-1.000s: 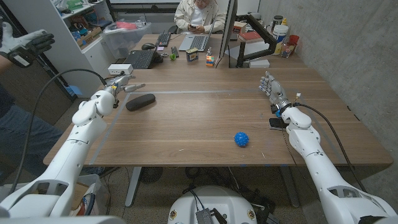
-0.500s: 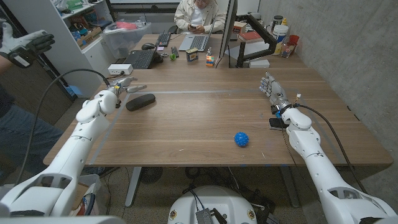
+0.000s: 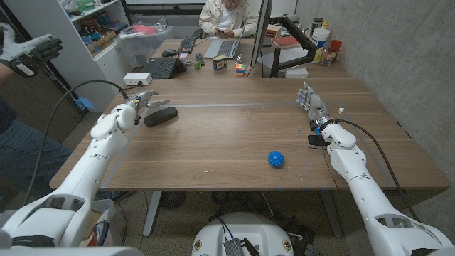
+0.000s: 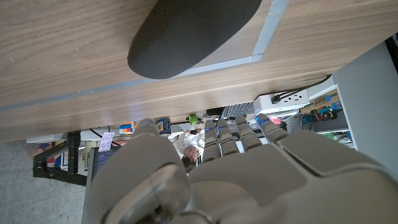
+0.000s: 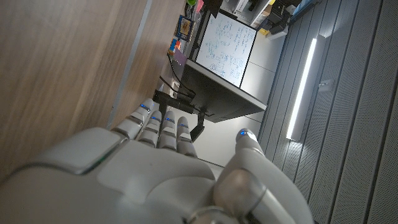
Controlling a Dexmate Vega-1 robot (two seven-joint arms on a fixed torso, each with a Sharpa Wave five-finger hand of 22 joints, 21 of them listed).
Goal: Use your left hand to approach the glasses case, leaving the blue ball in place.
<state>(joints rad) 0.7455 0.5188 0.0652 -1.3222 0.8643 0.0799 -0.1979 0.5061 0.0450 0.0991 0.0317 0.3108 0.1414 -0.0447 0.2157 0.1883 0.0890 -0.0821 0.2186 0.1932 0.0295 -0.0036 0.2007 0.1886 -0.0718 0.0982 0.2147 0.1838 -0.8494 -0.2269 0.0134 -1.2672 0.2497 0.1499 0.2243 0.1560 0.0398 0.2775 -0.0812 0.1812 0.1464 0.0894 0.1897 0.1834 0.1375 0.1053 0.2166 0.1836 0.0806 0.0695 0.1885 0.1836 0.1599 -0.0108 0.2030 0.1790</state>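
The glasses case (image 3: 161, 116) is a dark oval lying on the wooden table (image 3: 227, 142) at the far left; it also shows as a black rounded shape (image 4: 186, 31) in the left wrist view. My left hand (image 3: 146, 102) hovers just behind and left of the case, fingers spread, holding nothing; its back (image 4: 205, 174) shows in the left wrist view. The blue ball (image 3: 276, 158) sits near the front right of centre, far from both hands. My right hand (image 3: 310, 99) stands at the right side, fingers up and empty; its back (image 5: 168, 168) shows in the right wrist view.
A small black device (image 3: 316, 141) lies by my right forearm. Keyboards, a laptop (image 3: 226, 48), a cube and a monitor (image 3: 264, 35) crowd the far edge. A person sits behind the table; another person's gloved hand (image 3: 28, 51) is at far left.
My left hand has moved down a little, closing on the glasses case, with its fingers spreading. The ball and my right hand have not moved.
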